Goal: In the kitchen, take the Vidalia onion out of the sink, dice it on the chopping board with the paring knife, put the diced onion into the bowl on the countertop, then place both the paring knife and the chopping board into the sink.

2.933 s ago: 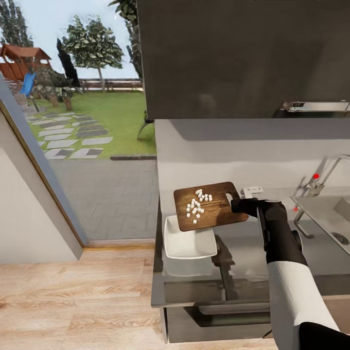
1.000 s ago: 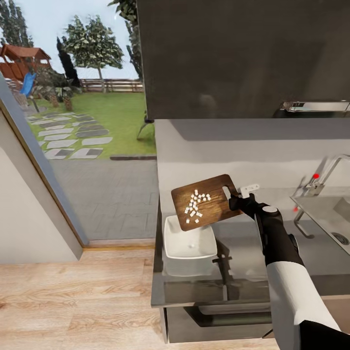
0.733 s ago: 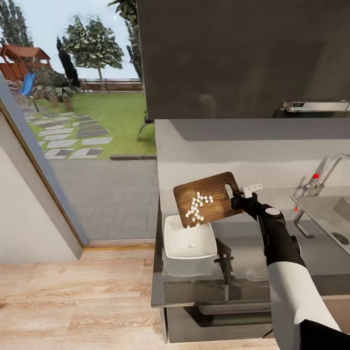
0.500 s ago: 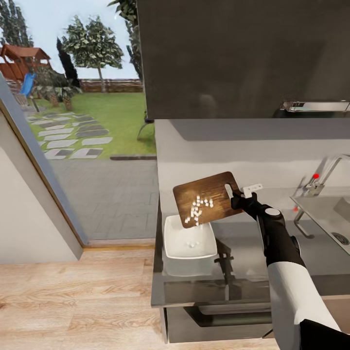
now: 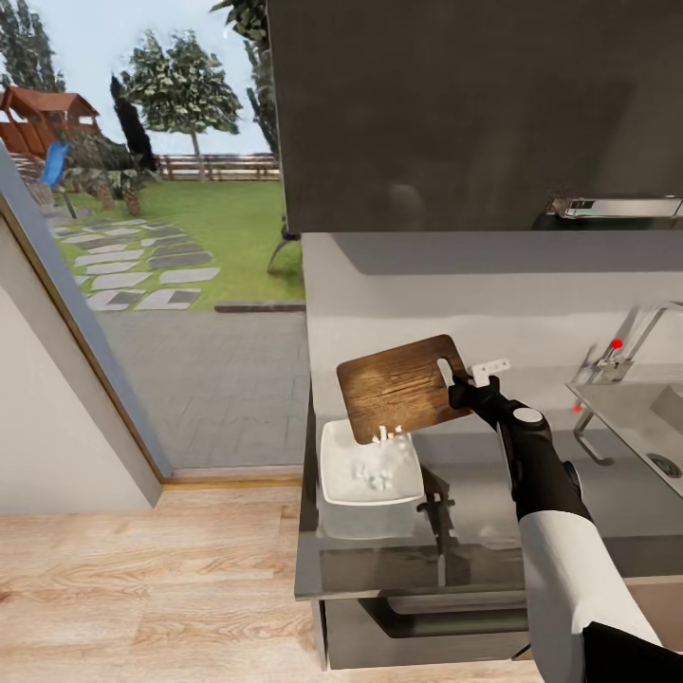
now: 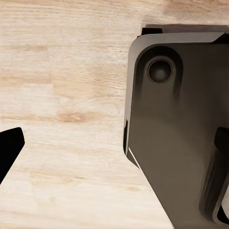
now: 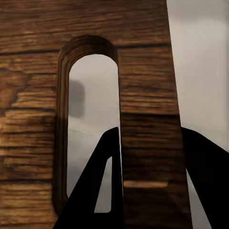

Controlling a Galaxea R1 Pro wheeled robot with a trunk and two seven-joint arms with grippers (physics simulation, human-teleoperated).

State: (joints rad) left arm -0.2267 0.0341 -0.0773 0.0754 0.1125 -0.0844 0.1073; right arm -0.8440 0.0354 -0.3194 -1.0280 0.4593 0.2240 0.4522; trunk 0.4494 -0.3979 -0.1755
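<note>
A brown wooden chopping board (image 5: 402, 384) is held in the air, tilted steeply so its lower edge hangs just over a white squarish bowl (image 5: 370, 469). A few white cubes of diced onion (image 5: 389, 434) sit at the board's lower edge, and more lie in a small heap inside the bowl. The rest of the board's face is bare wood.

The right gripper (image 5: 462, 387) grasps the board at its far end, beside the slot-shaped handle hole. In the right wrist view the board (image 7: 143, 86) fills most of the picture, with the slot seen as a tall rounded opening, and the two dark jaws stand narrowly apart, closed onto the strip of wood between the slot and the board's edge. The black and white right arm reaches up from the lower right of the head view.

The bowl rests on the grey worktop (image 5: 474, 531), close to its left end. Further right along the worktop is the sink (image 5: 631, 417), with a chrome tap (image 5: 637, 346) and its red knob.

In the left wrist view two dark fingertips (image 6: 9, 150) of the left gripper show wide apart at the left and right edges, over pale wood floor (image 6: 62, 95) and a dark part of the robot's own base; the jaws are open
</note>
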